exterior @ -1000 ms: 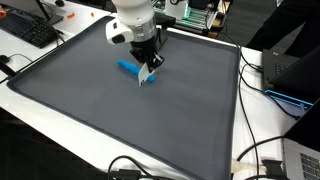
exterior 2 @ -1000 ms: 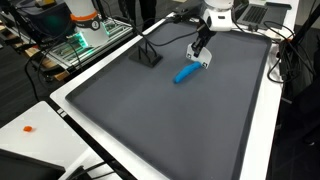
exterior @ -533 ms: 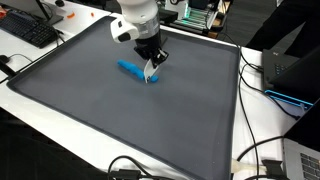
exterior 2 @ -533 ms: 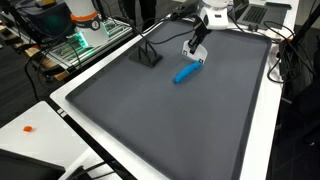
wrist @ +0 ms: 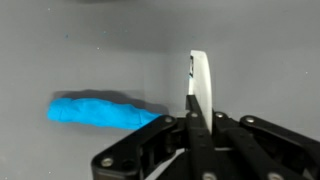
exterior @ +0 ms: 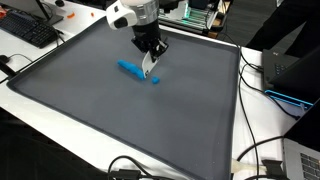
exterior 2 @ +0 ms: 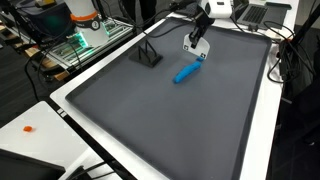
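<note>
jaws clenched, and you've got a thin white strip (wrist: pixel 200 80) pinched flat between them. that's the wrist view, where the strip pokes straight out past the gripper (wrist: pixel 195 122) and stands edge-on to the lens. off to one side of it lies the blue piece (wrist: pixel 100 110), long and lumpy, flat on the grey mat (wrist: pixel 265 55). its near end runs right up beside your fingers, and whether it touches the strip you can't tell from here.

now an exterior view: your gripper (exterior: pixel 150 58) points down over the far half of the mat (exterior: pixel 100 115), the white strip (exterior: pixel 149 68) hanging from it. the blue piece (exterior: pixel 130 69) sits just beside the strip's lower end, lying across the mat. the strip's tip is lifted clear of the surface, a little way above it. a black keyboard (exterior: pixel 25 30) rests on the white table outside the mat's border.

and the last angle: the gripper (exterior 2: pixel 195 38) hangs near the mat's far edge, with the blue piece (exterior 2: pixel 186 73) just below it in the picture, lying at a slant. a small black stand (exterior 2: pixel 148 55) sits on the mat (exterior 2: pixel 180 130), well apart from both.
</note>
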Controlling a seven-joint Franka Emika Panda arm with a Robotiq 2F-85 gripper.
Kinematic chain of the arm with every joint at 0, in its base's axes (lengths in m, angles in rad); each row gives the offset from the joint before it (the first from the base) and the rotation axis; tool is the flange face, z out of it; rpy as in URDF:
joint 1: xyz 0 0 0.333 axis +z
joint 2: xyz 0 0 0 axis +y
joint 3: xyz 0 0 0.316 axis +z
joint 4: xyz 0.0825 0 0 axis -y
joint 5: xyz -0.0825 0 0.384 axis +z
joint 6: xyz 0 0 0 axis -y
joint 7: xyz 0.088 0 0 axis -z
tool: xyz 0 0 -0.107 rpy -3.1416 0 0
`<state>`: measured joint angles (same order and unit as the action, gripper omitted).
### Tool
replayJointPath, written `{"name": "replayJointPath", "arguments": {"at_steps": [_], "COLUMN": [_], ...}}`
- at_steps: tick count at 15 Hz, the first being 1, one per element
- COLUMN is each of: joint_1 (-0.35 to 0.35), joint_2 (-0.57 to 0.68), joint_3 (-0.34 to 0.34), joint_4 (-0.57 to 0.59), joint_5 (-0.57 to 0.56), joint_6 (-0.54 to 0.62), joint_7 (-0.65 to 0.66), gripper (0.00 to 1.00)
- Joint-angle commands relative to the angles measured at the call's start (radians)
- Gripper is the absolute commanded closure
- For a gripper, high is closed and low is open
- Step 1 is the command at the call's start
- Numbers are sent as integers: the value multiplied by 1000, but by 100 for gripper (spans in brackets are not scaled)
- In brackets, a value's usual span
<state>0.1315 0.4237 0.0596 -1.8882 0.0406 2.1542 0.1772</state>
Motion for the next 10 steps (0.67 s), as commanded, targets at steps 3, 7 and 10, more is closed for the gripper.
{"name": "replayJointPath", "arguments": {"at_steps": [3, 7, 10], "joint_1": [-11, -15, -17], "joint_2": [-53, -36, -21], "joint_3": [-14, -23, -27], "joint_4": [-17, 3, 12], "joint_5": [-23, -39, -53], "joint_6": [-20, -17, -7], "joint_7": [-14, -17, -15], "gripper": [99, 99, 99]}}
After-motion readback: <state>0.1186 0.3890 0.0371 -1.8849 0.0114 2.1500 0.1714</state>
